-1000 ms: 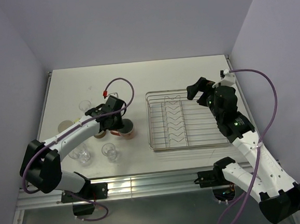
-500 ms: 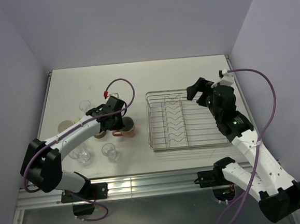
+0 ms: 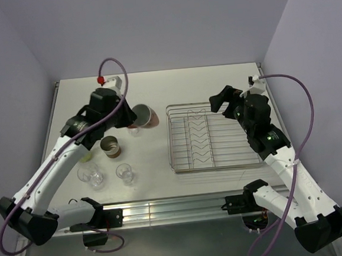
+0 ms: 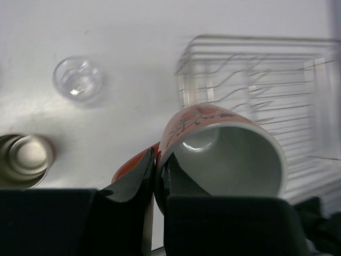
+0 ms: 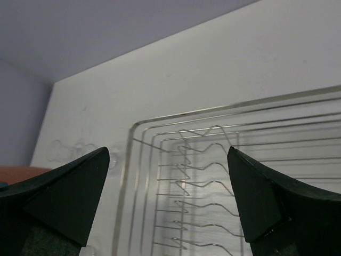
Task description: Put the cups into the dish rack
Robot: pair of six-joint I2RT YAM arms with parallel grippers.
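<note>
One each of dish rack (image 3: 218, 160), pink mug (image 3: 143, 115), yellow mug (image 3: 86, 157), metal cup (image 3: 109, 146); three tumblers (image 3: 125, 172).

The left gripper (image 4: 158, 160) occupies the bottom edge of the view. Its two dark fingers (image 4: 133, 184) are nearly together, clamped on the wall of the pink-terracotta mug (image 4: 224, 154), one outside and one inside the rim. The mug is tilted, its pale interior facing the camera. An orange-red handle (image 4: 128, 166) shows just left of the fingers. On the white table (image 4: 133, 32), a clear glass tumbler (image 4: 78, 79) stands upright at upper left. A brown metallic cup (image 4: 24, 159) sits at the left edge. The dish rack (image 4: 266, 69) appears blurred at upper right, behind the mug.
</note>
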